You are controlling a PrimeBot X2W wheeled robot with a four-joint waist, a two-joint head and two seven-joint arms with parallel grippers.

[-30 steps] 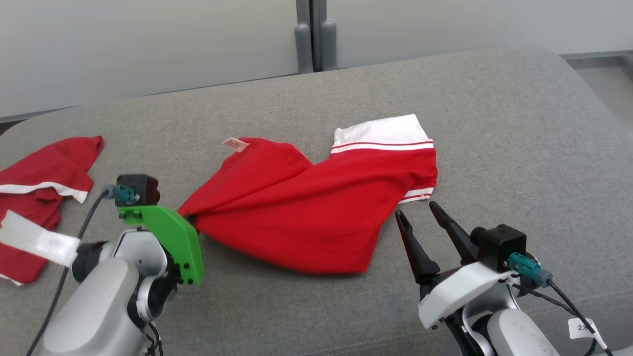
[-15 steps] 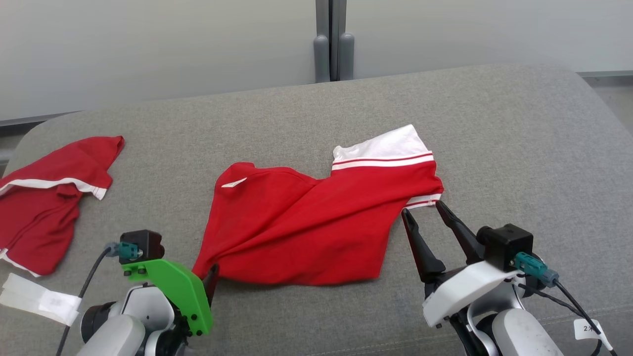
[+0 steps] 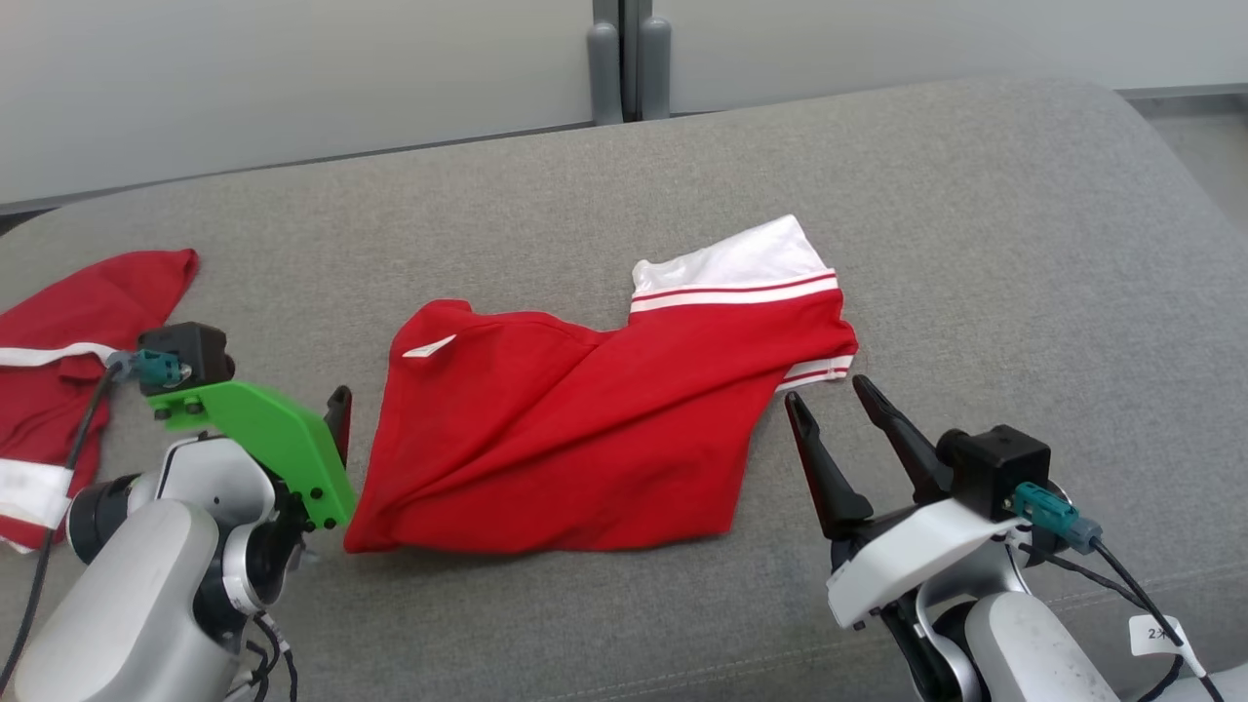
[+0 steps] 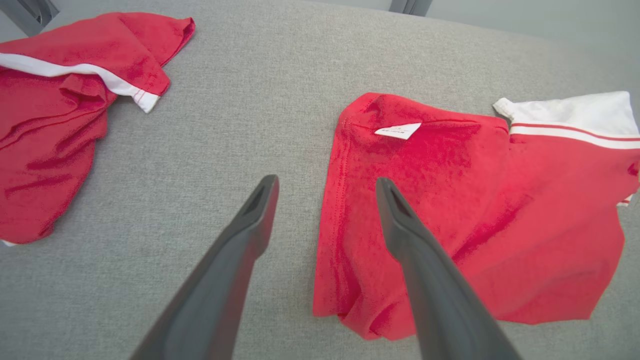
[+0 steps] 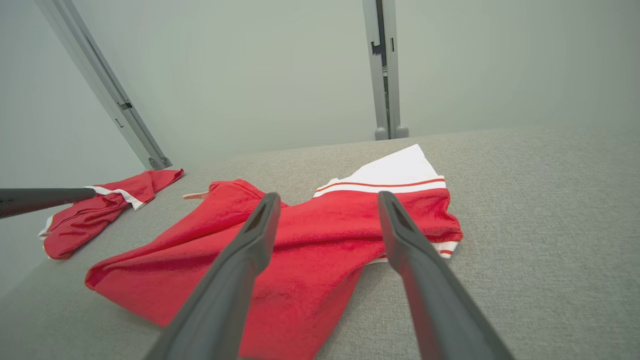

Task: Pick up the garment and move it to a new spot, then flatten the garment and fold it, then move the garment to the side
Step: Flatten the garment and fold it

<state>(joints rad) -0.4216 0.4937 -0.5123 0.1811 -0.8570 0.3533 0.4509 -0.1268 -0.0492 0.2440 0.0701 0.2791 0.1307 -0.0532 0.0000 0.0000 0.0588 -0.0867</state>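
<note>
1. Since a sec ago the left gripper (image 4: 326,184) has let go of the garment (image 3: 585,439); its near-left corner, then pinched and pulled taut, now lies dropped on the grey cushion (image 3: 975,244) (the head cam shifted too, so not all of the change is real motion).
2. Left claw: spread wide, holding nothing; in the left wrist view one finger sits over bare cushion and the other over red cloth, straddling the garment's left edge; can't tell if it touches.
3. Right gripper (image 3: 826,390): also wide and empty; tips just beside the striped hem at the garment's right end, not on it.
4. Garment: mid-cushion, between the two arms; white sleeve (image 3: 741,263) at the far right, label (image 3: 429,346) near the far-left corner; diagonal creases run across it and the near-left corner looks bunched.
5. Second red garment (image 3: 58,322) lies well apart, at the cushion's left end.
6. Step, as I judge it: relocation looks done; flattening is up next.
7. Next move prob. needs both claws to pinch opposite edges and draw them apart, low to the cushion, w/o catching two layers.
</note>
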